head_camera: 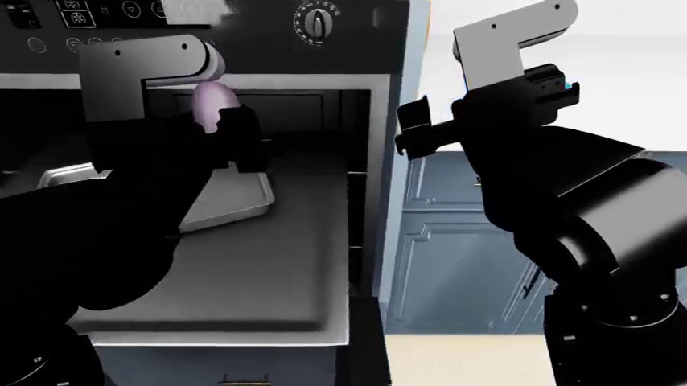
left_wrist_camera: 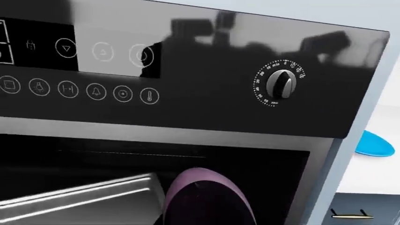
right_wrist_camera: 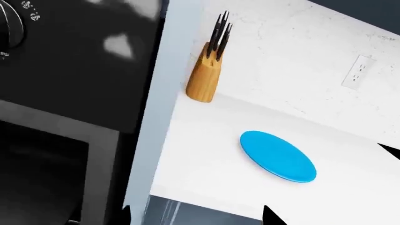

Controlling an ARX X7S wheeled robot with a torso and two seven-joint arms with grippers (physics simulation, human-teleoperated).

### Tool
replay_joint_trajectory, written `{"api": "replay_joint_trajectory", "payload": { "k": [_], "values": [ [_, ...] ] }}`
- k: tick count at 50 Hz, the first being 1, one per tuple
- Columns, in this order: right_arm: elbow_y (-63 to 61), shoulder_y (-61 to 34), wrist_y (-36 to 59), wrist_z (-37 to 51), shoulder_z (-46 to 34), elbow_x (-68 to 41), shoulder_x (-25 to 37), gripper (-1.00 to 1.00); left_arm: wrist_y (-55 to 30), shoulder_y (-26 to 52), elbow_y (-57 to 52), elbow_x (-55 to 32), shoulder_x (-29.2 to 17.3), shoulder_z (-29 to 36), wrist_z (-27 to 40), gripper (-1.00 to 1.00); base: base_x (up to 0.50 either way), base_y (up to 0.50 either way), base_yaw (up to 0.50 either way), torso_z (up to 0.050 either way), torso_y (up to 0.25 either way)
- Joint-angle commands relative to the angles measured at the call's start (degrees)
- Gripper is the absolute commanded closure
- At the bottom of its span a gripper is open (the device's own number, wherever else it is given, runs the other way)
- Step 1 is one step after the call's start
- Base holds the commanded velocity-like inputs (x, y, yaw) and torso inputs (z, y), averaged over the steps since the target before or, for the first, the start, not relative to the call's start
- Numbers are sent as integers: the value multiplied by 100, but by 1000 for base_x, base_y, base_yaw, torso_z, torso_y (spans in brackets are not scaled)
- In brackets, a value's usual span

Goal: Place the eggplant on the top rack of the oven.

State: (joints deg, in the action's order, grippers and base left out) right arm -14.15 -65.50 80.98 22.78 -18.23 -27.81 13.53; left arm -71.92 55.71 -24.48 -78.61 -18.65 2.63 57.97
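Note:
The eggplant [head_camera: 211, 100] is a small purple oblong with a paler end. My left gripper [head_camera: 222, 122] is shut on it, holding it in front of the dark cavity of the oven [head_camera: 355, 48], a little above the top rack [head_camera: 238, 201]. That rack is a silver rimmed tray pulled out over the open door [head_camera: 269, 273]. In the left wrist view the eggplant [left_wrist_camera: 206, 194] fills the space between the jaws, with the top rack [left_wrist_camera: 75, 197] beside it. My right gripper [head_camera: 414, 129] is open and holds nothing, off to the right of the oven.
The oven's control strip has a white-marked knob [left_wrist_camera: 280, 83] and lit icons. To the right, a white counter [right_wrist_camera: 206, 154] carries a blue plate [right_wrist_camera: 278, 155] and a wooden knife block [right_wrist_camera: 205, 77]. Grey-blue cabinet doors [head_camera: 451, 241] stand below the counter.

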Motion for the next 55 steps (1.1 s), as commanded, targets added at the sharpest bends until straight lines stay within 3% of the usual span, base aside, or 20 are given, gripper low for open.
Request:
{"api": "replay_joint_trajectory", "payload": {
  "k": [1,37,55],
  "values": [
    [8,33,-32,21,5,-40,14,-100,92,-5,4,-15,-29,28,16,100,0,441,0,0,0],
    [-81,163,-40,119,145,-206,59,-100,179,53,4,-168,-83,160,152,100,0,341,0,0,0],
    [-39,199,-105,171,209,-257,65,-100,257,16,-4,-176,-146,210,147,100,5,146,0,0,0]
  ]
}}
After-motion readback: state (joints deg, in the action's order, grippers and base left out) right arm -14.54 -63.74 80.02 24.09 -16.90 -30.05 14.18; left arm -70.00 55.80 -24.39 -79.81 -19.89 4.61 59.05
